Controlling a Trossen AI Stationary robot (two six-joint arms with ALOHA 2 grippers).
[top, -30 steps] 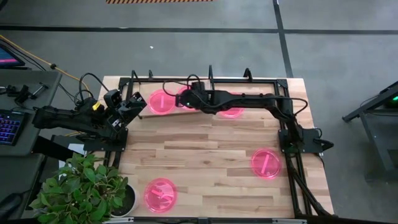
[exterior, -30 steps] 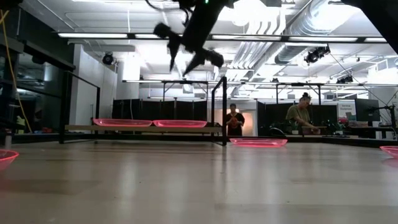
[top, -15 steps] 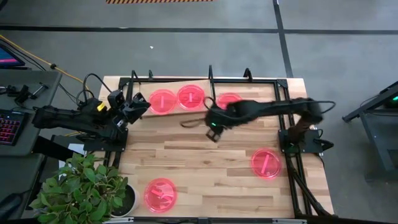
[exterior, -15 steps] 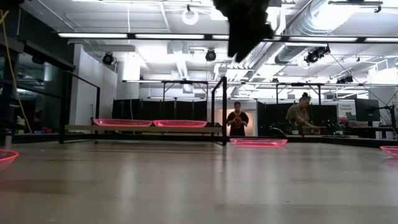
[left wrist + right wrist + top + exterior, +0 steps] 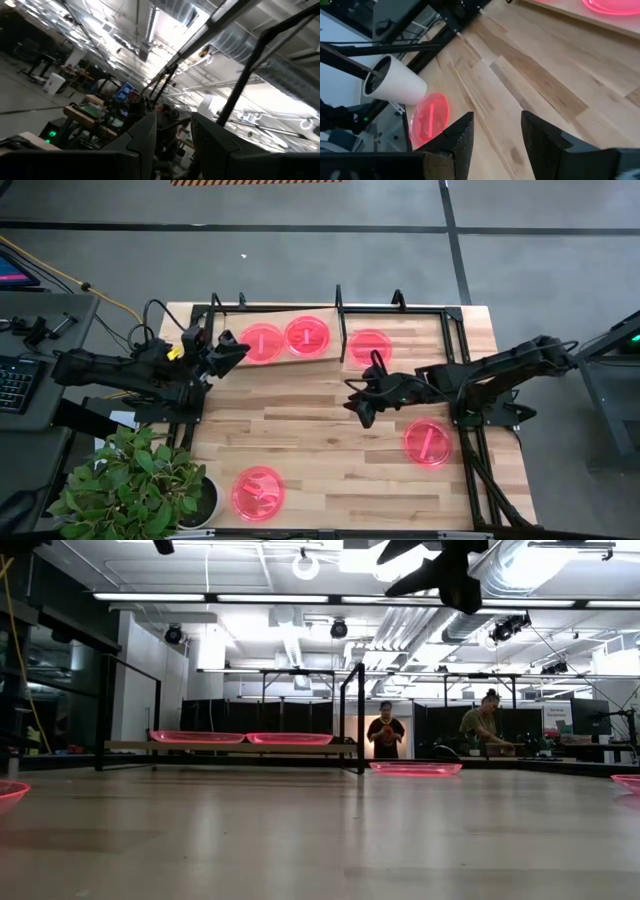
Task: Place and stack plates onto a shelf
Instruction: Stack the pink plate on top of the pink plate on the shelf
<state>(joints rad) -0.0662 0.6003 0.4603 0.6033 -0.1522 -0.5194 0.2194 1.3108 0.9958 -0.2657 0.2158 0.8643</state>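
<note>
Two pink-red plates (image 5: 262, 342) (image 5: 307, 336) lie side by side flat on the shelf (image 5: 228, 320), a light-wood board in a black frame along the far edge. In the low view they are the plates (image 5: 197, 737) (image 5: 289, 738). Three more plates lie flat on the tabletop: one right of the shelf (image 5: 370, 347), one at the right (image 5: 428, 442), one near-left (image 5: 258, 492). My right gripper (image 5: 357, 402) hovers open over the table's middle, holding nothing. My left gripper (image 5: 230, 352) is open in the air beside the shelf's left end, tipped upward.
A potted plant (image 5: 140, 480) with a white pot (image 5: 395, 85) stands at the near-left corner, next to the near-left plate (image 5: 431, 120). Black frame tubes (image 5: 338, 310) stand at the shelf's ends. Bare wood lies between the shelf and the near plates. People stand far behind (image 5: 385, 735).
My right gripper has drawn back from above the shelf's right-hand plate, swinging toward the near edge and the right until it is over the table's middle. That plate stays flat on the shelf. My left gripper has edged a little toward the shelf.
</note>
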